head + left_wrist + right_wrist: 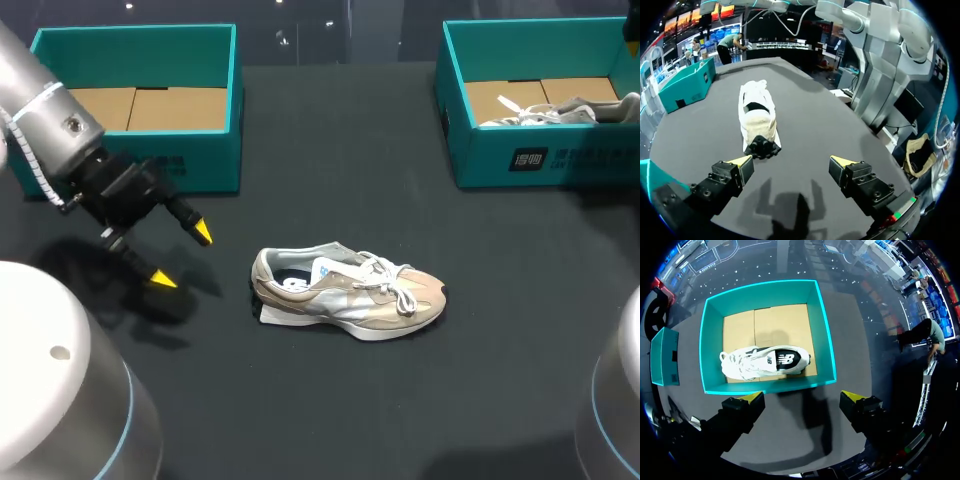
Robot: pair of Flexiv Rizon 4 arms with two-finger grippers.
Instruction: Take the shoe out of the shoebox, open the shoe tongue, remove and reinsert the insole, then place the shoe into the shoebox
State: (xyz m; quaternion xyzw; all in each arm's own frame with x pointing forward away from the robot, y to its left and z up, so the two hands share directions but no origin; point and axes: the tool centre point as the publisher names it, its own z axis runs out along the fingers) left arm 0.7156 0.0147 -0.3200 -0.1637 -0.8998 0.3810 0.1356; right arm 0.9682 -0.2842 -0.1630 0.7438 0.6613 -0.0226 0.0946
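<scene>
The beige sneaker (345, 293) stands on its sole in the middle of the worktop (330, 180), heel toward the left jaws. These gape wide, hold nothing and are apart from it. The right jaws, equally wide and empty, hang above a teal shoebox (818, 330) holding a white sneaker (765, 362).

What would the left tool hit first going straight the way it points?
Probably the heel of the shoe ahead of the left tool; depth is unclear, so it might touch the table first.
</scene>
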